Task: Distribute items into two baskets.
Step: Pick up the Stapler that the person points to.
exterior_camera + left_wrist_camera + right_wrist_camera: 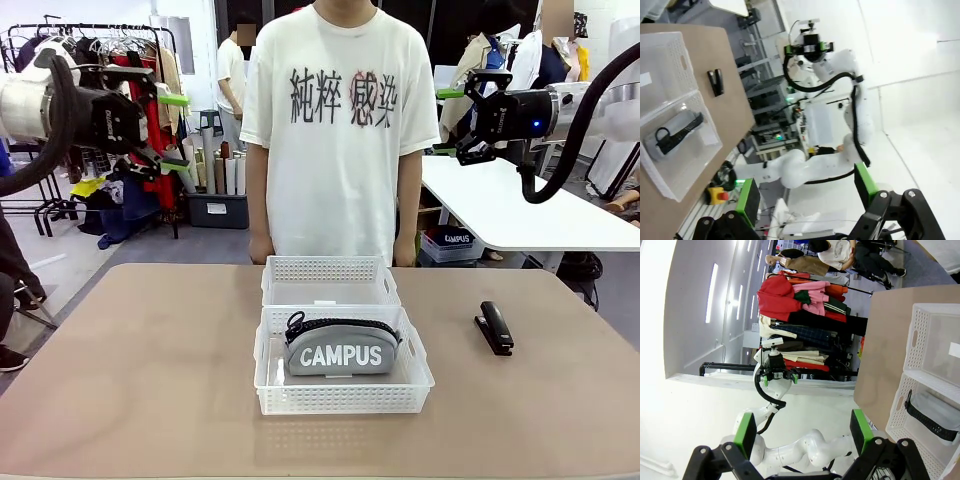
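The grey CAMPUS pouch [338,352] lies inside the near basket [340,400] at the table's middle. Behind it, touching, stands the far basket [330,268] with nothing in it. The black stapler [495,327] rests on the table to the right of the baskets. My left gripper [175,130] hangs open high at the upper left, and my right gripper [448,122] hangs open high at the upper right; both hold nothing. The left wrist view looks past the open left gripper [807,195] at the pouch [675,132] and stapler [716,82]. The right wrist view shows the pouch [935,412] at its right edge.
A person in a white T-shirt [335,130] stands at the far edge of the table, arms down behind the far basket. The brown tabletop [140,360] is bare on the left. A clothes rack [120,60] and a white table [510,210] stand beyond.
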You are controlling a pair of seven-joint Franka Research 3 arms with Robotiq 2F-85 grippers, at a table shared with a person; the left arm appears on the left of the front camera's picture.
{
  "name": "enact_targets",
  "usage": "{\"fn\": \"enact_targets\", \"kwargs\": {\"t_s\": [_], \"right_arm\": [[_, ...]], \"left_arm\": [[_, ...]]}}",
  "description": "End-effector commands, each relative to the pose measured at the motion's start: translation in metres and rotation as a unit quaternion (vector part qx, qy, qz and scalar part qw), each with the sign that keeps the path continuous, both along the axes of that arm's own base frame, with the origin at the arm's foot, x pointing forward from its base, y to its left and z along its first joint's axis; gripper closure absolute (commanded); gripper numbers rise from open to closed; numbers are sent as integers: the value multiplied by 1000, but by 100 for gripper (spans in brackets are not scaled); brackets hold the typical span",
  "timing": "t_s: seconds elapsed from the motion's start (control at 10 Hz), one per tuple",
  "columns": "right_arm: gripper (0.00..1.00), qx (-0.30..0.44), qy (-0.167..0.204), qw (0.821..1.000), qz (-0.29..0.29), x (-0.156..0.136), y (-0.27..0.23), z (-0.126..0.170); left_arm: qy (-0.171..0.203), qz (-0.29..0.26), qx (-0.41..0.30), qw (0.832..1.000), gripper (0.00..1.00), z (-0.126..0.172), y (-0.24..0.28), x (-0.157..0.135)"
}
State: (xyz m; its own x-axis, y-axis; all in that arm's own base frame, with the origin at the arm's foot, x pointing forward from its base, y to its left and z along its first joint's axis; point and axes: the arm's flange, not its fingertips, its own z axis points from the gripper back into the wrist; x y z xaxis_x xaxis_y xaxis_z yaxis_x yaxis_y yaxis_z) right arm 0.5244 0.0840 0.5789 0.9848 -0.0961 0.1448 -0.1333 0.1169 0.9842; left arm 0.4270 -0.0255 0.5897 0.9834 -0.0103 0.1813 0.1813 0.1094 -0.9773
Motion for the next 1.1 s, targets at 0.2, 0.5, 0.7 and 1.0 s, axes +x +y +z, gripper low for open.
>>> {"fn": "enact_targets", "kwargs": {"t_s": [0.2, 0.5, 0.7, 1.0], "right_arm": [[0, 1, -1, 1000, 0, 0, 0, 2], [0, 1, -1, 1000, 0, 0, 0, 2], [0, 1, -1, 1000, 0, 0, 0, 2], [0, 1, -1, 1000, 0, 0, 0, 2]], "left_arm": [[31, -15, -63, 997, 0, 11, 21, 13], [40, -24, -77, 996, 0, 10, 22, 14], [43, -12, -66, 997, 0, 8, 24, 16], [37, 1, -58, 998, 0, 6, 25, 19]]}}
